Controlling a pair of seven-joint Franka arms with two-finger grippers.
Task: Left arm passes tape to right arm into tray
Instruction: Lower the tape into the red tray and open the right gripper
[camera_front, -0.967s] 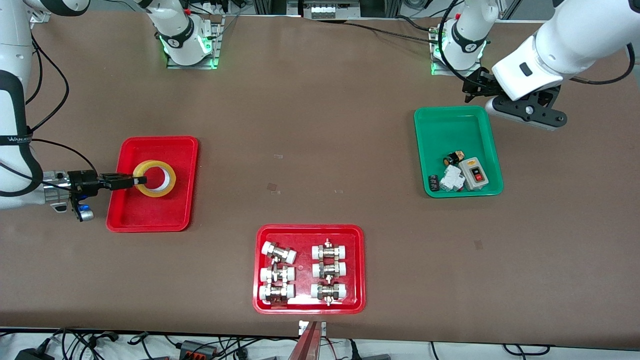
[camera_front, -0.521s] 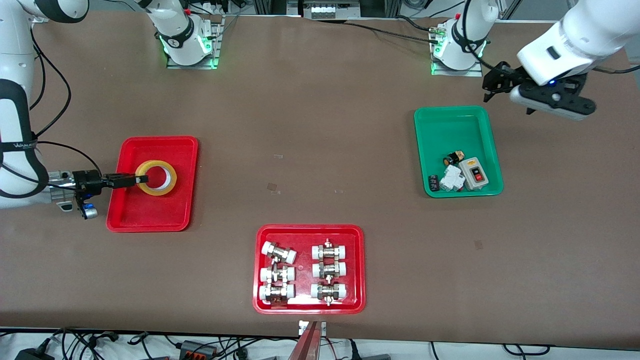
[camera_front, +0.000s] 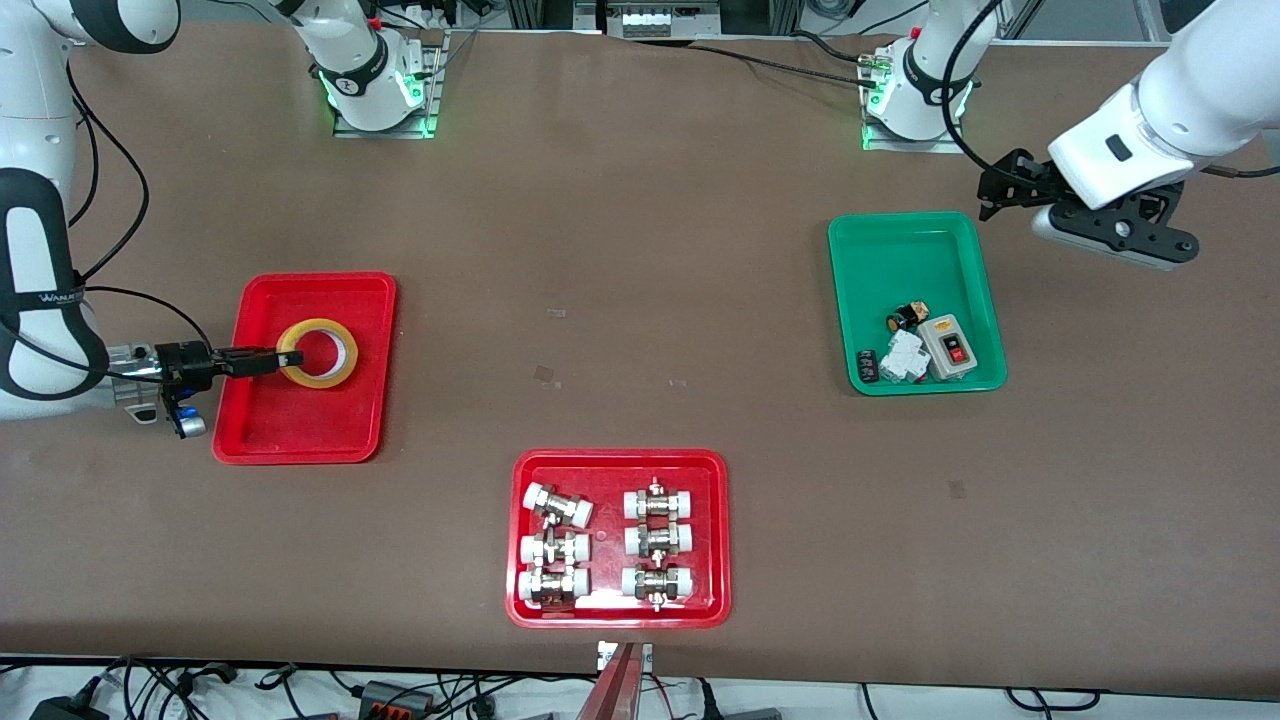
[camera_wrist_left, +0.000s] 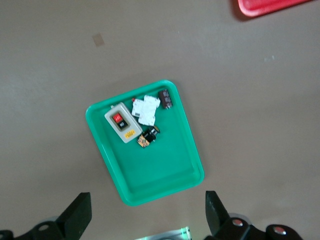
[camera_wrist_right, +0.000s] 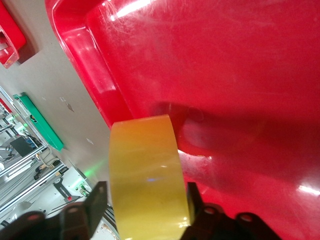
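R gripper (camera_front: 284, 359) clamps tape (camera_front: 318, 353) over red tray (camera_front: 300, 430). L gripper (camera_front: 995, 190) – fingers apart, holding nothing – by green tray (camera_front: 905, 250).

tape (camera_front: 318, 353) in tray (camera_front: 304, 432), right hand (camera_front: 283, 359) gripping

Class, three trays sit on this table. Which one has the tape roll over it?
The plain red tray toward the right arm's end, where the right hand grips the tape. The other red tray holds metal fittings; the green tray holds electrical parts.
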